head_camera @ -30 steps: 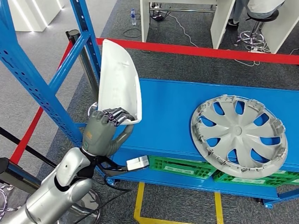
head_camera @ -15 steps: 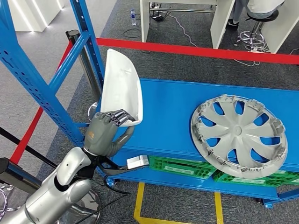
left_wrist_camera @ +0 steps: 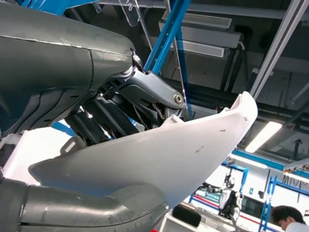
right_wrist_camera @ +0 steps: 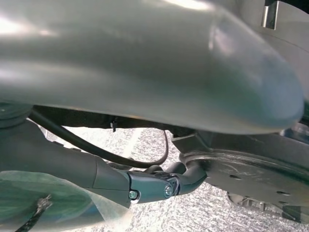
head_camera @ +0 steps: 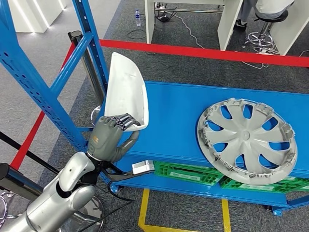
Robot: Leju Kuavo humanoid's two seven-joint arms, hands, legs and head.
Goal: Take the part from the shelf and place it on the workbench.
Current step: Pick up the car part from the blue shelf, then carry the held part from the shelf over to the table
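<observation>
One white part (head_camera: 127, 89) in left hand (head_camera: 105, 137), one hubcap (head_camera: 247, 140)

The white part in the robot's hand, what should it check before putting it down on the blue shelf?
1. Grip: left hand holds the white part by its lower edge: ok.
2. Part above the blue shelf: only over its left edge, partly off it: not ok.
3. Landing spot bare: ok.
4. Clear of the hubcap: ok.
5. Clear of the blue shelf post: close, cannot tell.
6. Right hand free: cannot tell.
</observation>
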